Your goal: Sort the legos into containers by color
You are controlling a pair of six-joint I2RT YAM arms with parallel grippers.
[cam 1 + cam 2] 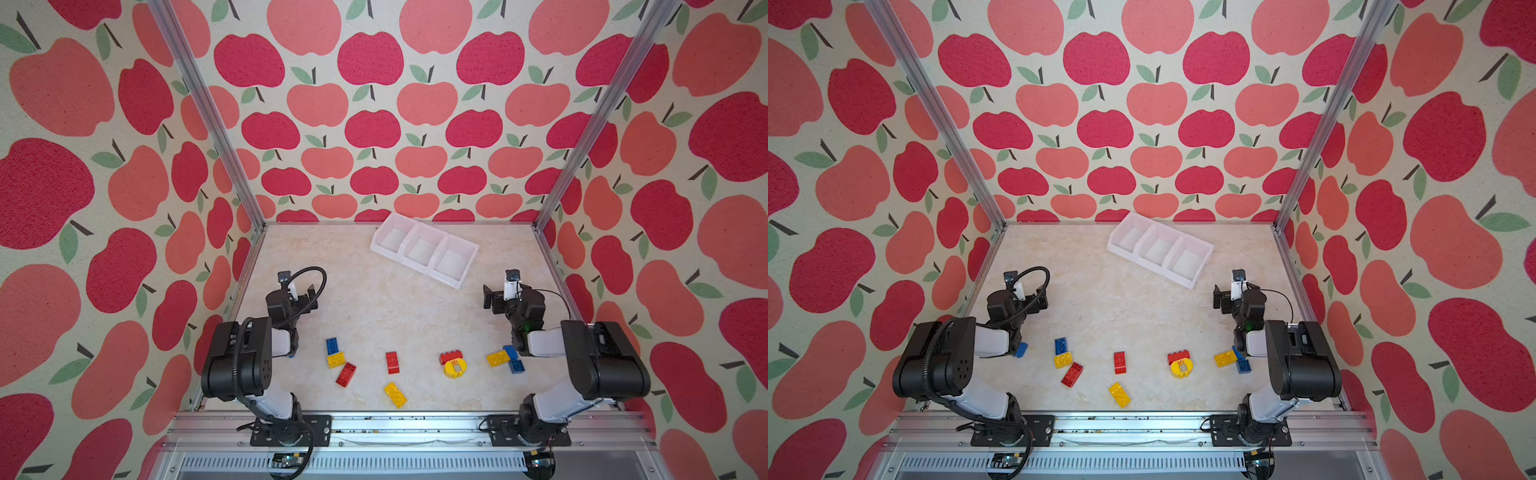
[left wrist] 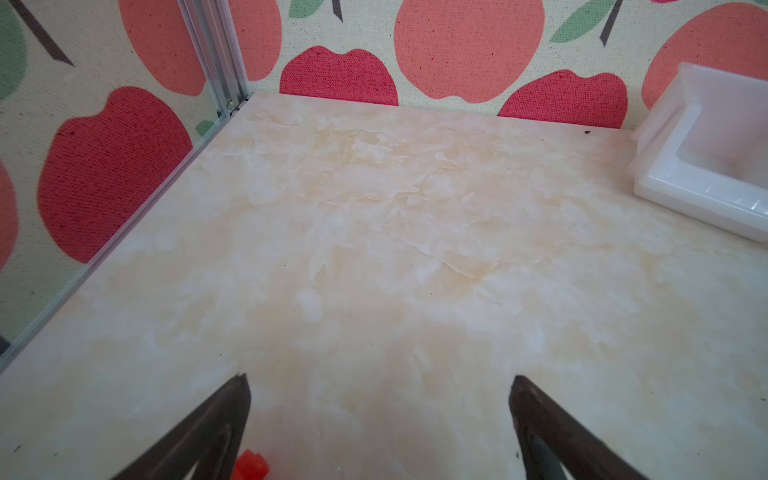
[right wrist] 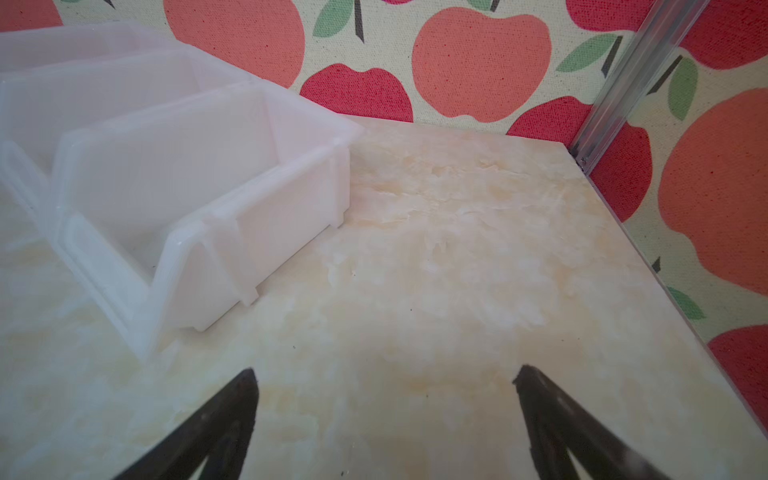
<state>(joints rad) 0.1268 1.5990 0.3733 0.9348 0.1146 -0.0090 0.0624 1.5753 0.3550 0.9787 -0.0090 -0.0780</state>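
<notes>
Plainly no sorting is done yet: the legos (image 1: 345, 374) lie scattered along the near edge of the table (image 1: 374, 299), between the two arm bases. The containers (image 1: 432, 257), three white bins in a slanted row, sit empty and joined together at the far side. The left gripper (image 2: 380, 379) and the right gripper (image 3: 386, 370) both stand wide open with nothing between their fingers. Both point at bare table beyond the bricks, the right one near the end bin. The step in hand looks like a first pick, so each arm should draw back toward the bricks on its own side. A loose piece makes the easy start: the red brick (image 1: 392, 362) in the middle or the yellow brick (image 1: 395, 394) nearest the front edge, gripped across its short width with the jaws turned to match its slant. The blue brick (image 1: 331, 345) touches a yellow one, and the pieces on the right lie pressed together partly under the right arm, so those are better left for later. Fixing one colour per bin, and lowering each brick inside the walls before letting go, should keep it from bouncing out.
</notes>
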